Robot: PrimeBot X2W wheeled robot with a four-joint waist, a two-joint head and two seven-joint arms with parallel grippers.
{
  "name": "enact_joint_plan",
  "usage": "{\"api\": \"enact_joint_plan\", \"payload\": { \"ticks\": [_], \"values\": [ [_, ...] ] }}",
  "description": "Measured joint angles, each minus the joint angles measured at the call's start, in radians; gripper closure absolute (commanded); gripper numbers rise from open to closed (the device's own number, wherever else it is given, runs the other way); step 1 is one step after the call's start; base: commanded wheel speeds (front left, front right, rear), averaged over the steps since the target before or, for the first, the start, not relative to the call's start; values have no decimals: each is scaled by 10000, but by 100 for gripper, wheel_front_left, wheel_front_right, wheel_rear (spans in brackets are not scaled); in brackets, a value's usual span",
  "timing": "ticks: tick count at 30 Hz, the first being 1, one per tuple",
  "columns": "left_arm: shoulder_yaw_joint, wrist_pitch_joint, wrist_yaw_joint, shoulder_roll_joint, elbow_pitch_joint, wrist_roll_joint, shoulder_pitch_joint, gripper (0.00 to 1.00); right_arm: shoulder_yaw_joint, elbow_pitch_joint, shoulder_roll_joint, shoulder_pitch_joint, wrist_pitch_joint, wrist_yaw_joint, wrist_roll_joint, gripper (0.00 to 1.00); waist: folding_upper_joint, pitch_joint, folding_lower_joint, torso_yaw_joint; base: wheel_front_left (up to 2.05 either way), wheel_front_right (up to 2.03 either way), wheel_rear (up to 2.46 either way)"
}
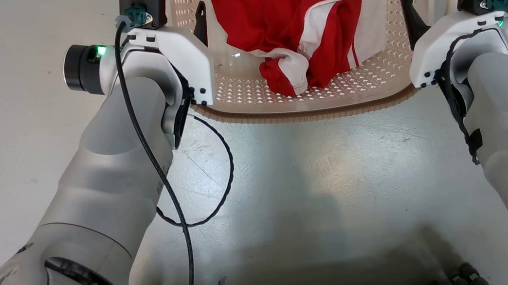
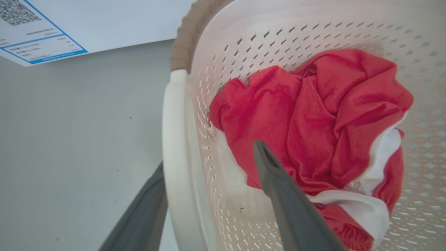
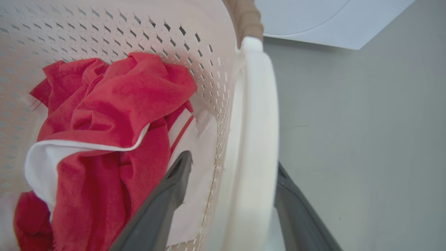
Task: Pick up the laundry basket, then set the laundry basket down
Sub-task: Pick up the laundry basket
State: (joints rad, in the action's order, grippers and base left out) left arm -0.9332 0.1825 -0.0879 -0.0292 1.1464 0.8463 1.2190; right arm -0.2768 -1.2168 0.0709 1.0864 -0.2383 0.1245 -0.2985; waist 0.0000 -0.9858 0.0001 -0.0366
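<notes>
At inspection, the laundry basket (image 1: 237, 90) sat on the grey floor (image 1: 313, 179) directly ahead of your base, between the two arms; it appeared to rest there, not yet lifted. A red and white garment (image 1: 296, 14) lay crumpled inside it.

Your left gripper (image 2: 210, 157) stood wide, one finger inside the perforated wall and one outside, straddling the left loop handle (image 2: 174, 139) without clamping it. Your right gripper (image 3: 233, 164) was likewise wide and astride the right loop handle (image 3: 256, 122), inner finger close to the garment, outer finger over bare floor. Neither held anything. A white appliance (image 3: 331, 21) stood beyond the basket in the right wrist view.

Assessment of handling: the basket is judged light, being thin perforated plastic with a single garment as load. The walls will likely flex if pinched, and the smooth plastic may slip under the dark fingers. The two loop handles are the sound places to take hold, since they look thicker and stiffer than the wall.

You would do well to close both sides evenly and lift level. An uneven grip could tilt the basket and let the loose cloth slide. Check that the inner fingers do not trap fabric against the wall.
</notes>
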Motion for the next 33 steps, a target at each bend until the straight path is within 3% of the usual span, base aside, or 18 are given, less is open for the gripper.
{"api": "enact_joint_plan", "payload": {
  "ticks": [1,2,3,4,5,19,33],
  "values": [
    [-52,0,-2,0,10,65,0,0,15,-4,-2,0,0,0,2,3,0,4,0,-4,0,0,0],
    [-84,6,-15,-2,13,102,0,6,44,-4,0,4,-2,0,2,25,0,9,0,-8,0,0,0],
    [-128,27,-33,0,15,128,0,24,105,-8,8,6,-10,0,4,73,1,19,0,-16,0,0,0],
    [-173,27,-61,-2,35,165,0,80,157,-17,6,6,-12,0,13,100,0,37,0,-23,0,0,0],
    [-222,27,-88,-27,73,165,3,100,190,-27,2,10,-12,0,13,100,0,58,0,-24,0,0,0],
    [-809,-199,-176,-33,326,523,-41,100,339,-391,33,36,257,-12,282,100,0,469,0,-23,0,0,0],
    [-1354,-941,-38,8,903,982,-1166,100,2493,-763,12,-833,1246,-13,2196,100,0,2073,0,170,0,0,0]
  ]
}}
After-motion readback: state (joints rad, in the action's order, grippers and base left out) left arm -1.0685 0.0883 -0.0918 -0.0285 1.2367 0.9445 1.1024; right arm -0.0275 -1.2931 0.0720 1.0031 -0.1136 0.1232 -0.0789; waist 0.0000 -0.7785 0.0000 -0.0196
